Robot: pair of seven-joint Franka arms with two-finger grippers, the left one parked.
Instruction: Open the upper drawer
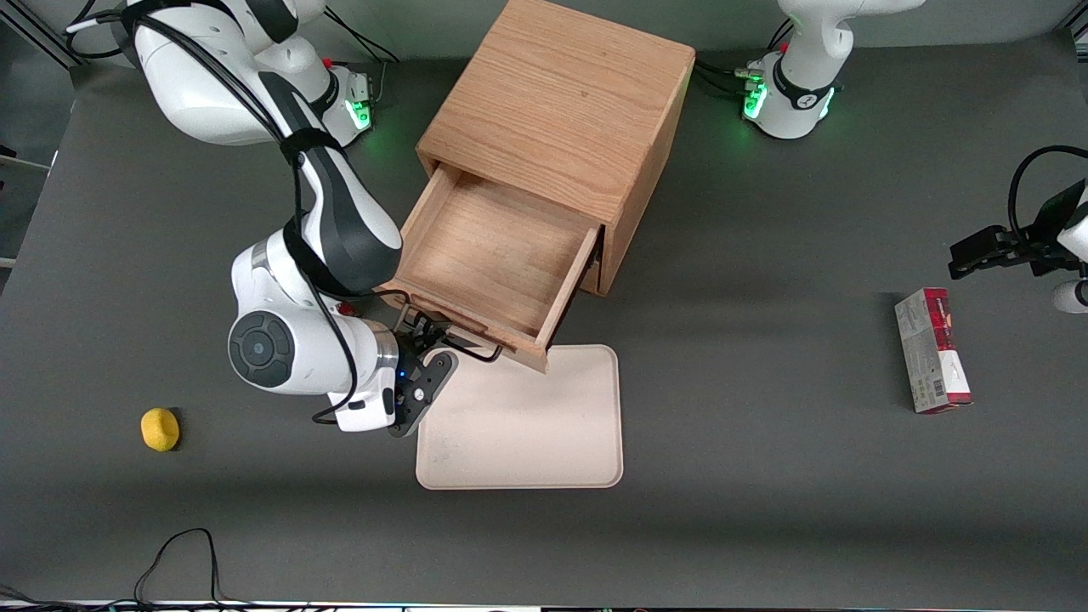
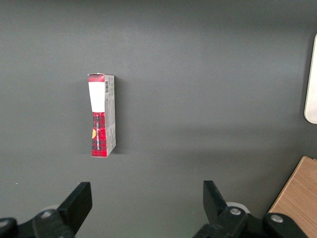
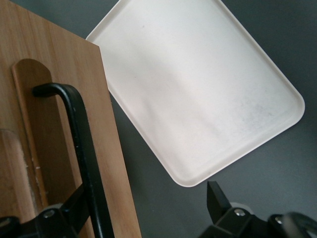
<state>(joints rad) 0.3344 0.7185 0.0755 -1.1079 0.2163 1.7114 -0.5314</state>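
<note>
Tool [image 1: 429,361] spread wide astride the black wire handle [image 3: 79,144] of the pulled-out oak upper drawer [image 1: 493,255]

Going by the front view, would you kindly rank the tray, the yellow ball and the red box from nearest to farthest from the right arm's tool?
The tool sits at the upper drawer's handle.
1. Tray, right beside it.
2. Yellow ball, toward the working arm's end.
3. Red box, toward the parked arm's end.

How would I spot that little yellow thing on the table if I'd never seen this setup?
Start at the wooden cabinet with its upper drawer pulled out, where the tool sits at the drawer's handle. Move toward the working arm's end of the table, nearer the front camera than the drawer. The yellow lump lies alone there, the only small rounded yellow thing.
</note>
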